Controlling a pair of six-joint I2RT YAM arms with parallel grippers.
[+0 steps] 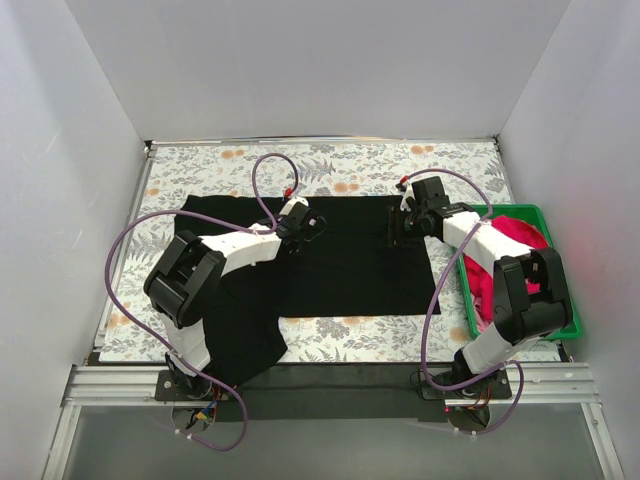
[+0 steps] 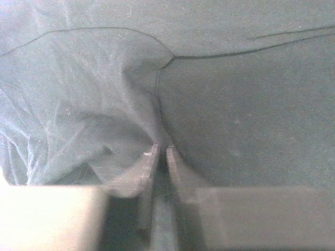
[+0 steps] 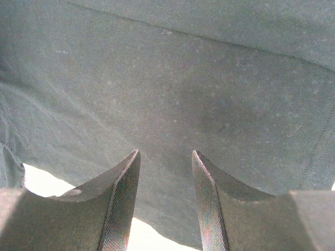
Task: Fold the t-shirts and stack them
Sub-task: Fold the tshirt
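Note:
The black t-shirt (image 1: 345, 255) lies spread on the floral table, with one part trailing toward the near left edge. My left gripper (image 1: 306, 222) is on its upper middle. In the left wrist view the jaws (image 2: 161, 150) are shut on a pinched ridge of the black cloth (image 2: 104, 104). My right gripper (image 1: 400, 226) is at the shirt's right edge. In the right wrist view it (image 3: 165, 155) is open just over the black cloth (image 3: 172, 89), holding nothing. The pinkish-red t-shirt (image 1: 520, 238) lies bunched in the green crate.
The green plastic crate (image 1: 568, 322) stands at the table's right edge beside the right arm. White walls close in the left, far and right sides. Purple cables loop over both arms. A metal rail runs along the near edge.

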